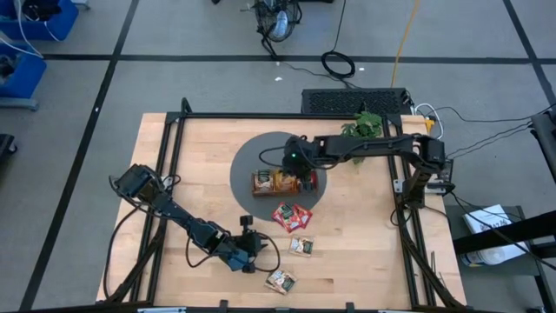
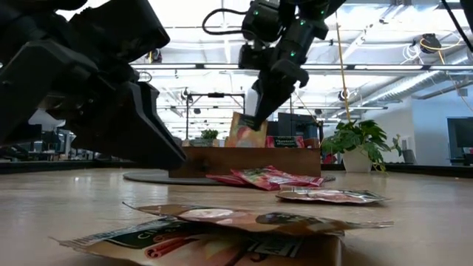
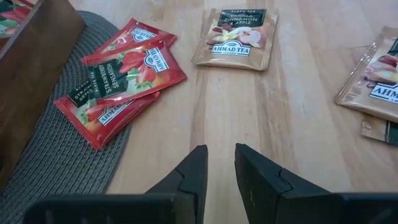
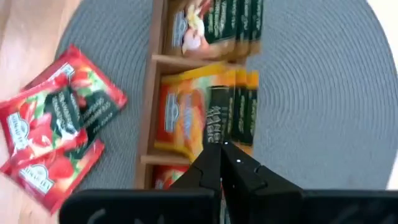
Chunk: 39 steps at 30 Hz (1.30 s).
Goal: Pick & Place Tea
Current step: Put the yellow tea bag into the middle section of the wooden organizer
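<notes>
A brown wooden tray [image 1: 257,183] stands on a round grey mat [image 1: 248,165], with tea sachets upright in its compartments. My right gripper [image 4: 222,149] hangs over the middle compartment, shut on an orange-yellow sachet [image 2: 247,133]. Three red sachets [image 3: 121,78] lie overlapped, half on the mat's near edge. A tan sachet [image 3: 237,38] and two more, overlapped, lie flat on the wood. My left gripper [image 3: 219,152] is open just above the table, near the red sachets, with nothing between its fingers. My right gripper pinches the orange-yellow sachet by its top edge [image 2: 250,125] between its two fingers. The fingers come from above, slanting down. The sachet hangs upright below them, and its lower end is behind the tray's near wall [image 2: 251,161], over the orange sachets of the middle compartment [image 4: 186,118].
A potted plant [image 1: 365,124] stands at the table's far right. Black frame rails [image 1: 174,156] run along the table's sides. Bare wood lies open to the right of the loose sachets, and my left arm [image 1: 174,213] lies to their left.
</notes>
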Each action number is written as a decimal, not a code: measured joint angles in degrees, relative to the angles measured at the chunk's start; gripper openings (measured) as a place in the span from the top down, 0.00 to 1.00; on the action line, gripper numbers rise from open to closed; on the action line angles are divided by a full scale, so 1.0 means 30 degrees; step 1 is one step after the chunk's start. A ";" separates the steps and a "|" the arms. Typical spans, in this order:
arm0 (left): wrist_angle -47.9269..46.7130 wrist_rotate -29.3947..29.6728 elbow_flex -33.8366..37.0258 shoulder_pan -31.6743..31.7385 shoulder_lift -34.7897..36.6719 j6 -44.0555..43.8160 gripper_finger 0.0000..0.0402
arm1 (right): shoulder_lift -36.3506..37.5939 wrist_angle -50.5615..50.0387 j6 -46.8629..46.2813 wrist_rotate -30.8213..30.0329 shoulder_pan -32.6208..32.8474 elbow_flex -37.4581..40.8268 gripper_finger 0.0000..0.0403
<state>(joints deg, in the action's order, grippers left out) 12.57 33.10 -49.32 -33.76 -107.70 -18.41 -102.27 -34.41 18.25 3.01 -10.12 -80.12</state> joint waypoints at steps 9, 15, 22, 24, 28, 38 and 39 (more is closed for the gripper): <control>-0.0039 0.0146 -0.0007 0.0006 0.0007 0.0028 0.78 | -0.1057 0.0344 0.0454 0.0013 0.0150 0.0036 1.00; -0.0184 0.0168 -0.0007 0.0007 0.0007 0.0155 0.78 | -0.1364 0.0752 0.0482 0.0008 0.0150 0.0019 1.00; -0.0224 0.0175 -0.0007 0.0007 0.0007 0.0225 0.78 | -0.1518 0.1215 0.0194 -0.0059 0.0150 -0.0007 0.89; -0.0255 0.0175 -0.0007 0.0007 0.0007 0.0225 0.78 | -0.1518 0.1241 0.0132 -0.0316 0.0155 -0.0007 0.83; -0.0239 0.0182 -0.0007 0.0007 0.0007 0.0225 0.78 | -0.1358 0.1343 -0.0055 -0.1041 0.0209 -0.0007 0.71; -0.0268 0.0182 -0.0007 0.0007 0.0007 0.0217 0.78 | -0.1387 0.2090 0.1236 -0.1039 0.0906 -0.0004 0.65; -0.0268 0.0182 -0.0007 0.0007 0.0007 0.0217 0.78 | -0.1387 0.2278 0.1249 -0.1019 0.0996 -0.0007 0.66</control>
<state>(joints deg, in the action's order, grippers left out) 11.77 33.65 -49.34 -33.74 -107.68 -17.76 -106.43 -27.57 22.00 -0.05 -7.14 -80.14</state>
